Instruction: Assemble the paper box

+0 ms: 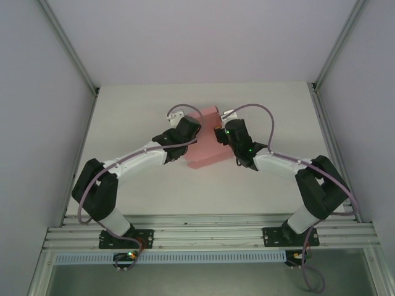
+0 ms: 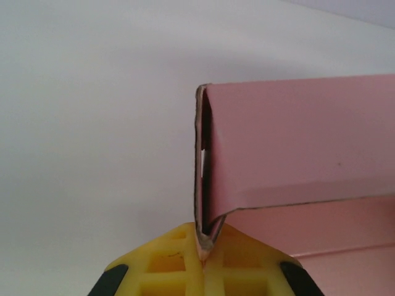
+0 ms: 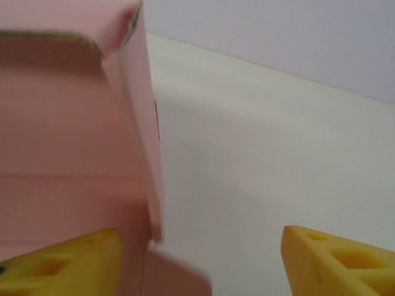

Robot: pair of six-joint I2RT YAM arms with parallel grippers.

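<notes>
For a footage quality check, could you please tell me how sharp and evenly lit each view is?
Top external: evenly lit, sharp on the pale pink card box. Left wrist: box edge crisp, no glare. Right wrist: box and yellow plastic fingers softly blurred.

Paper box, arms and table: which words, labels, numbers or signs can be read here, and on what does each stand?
None can be read.
The paper box is plain pink card without print.
The table is plain white, with no marking.
</notes>
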